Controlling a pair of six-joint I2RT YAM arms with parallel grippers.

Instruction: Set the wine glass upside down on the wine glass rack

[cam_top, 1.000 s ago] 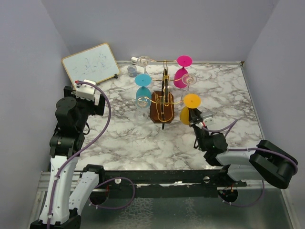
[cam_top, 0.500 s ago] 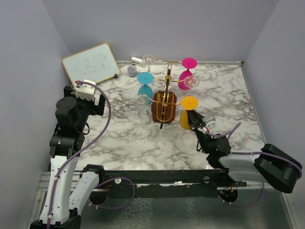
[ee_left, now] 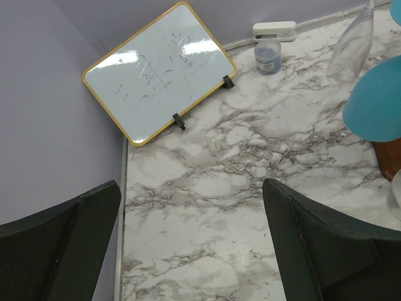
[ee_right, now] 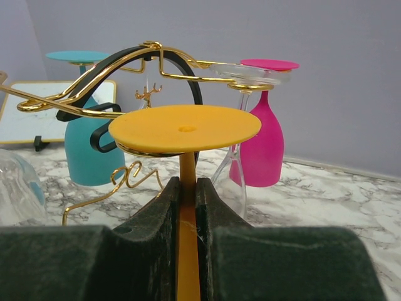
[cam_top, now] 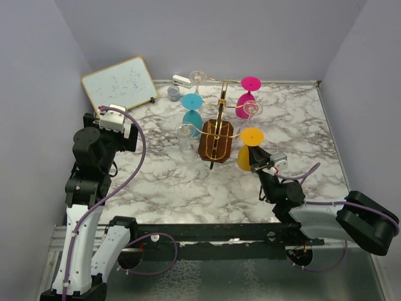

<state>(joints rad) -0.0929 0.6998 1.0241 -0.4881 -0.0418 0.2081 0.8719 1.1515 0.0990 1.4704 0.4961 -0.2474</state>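
A yellow wine glass (cam_top: 245, 158) hangs upside down at the near right arm of the wine glass rack (cam_top: 215, 142), a gold wire stand on a brown wooden base. My right gripper (cam_top: 259, 162) is shut on the glass's stem. In the right wrist view the stem (ee_right: 187, 185) stands pinched between the dark fingers (ee_right: 163, 207), and the yellow foot (ee_right: 185, 128) lies flat on top of a gold wire arm (ee_right: 135, 151). My left gripper (ee_left: 190, 191) is open over bare marble far to the left, holding nothing.
Teal (cam_top: 191, 116), pink (cam_top: 246, 100) and clear (cam_top: 185, 130) glasses hang from other rack arms. A whiteboard (cam_top: 119, 83) leans at the back left. A small jar (cam_top: 173, 93) and a white stapler-like object (cam_top: 182, 80) sit by the back wall. Walls close three sides.
My right gripper, still shut on the yellow glass, has drawn toward the near right. The rack and its hanging glasses have shifted and turned slightly with it. The left arm has not moved.
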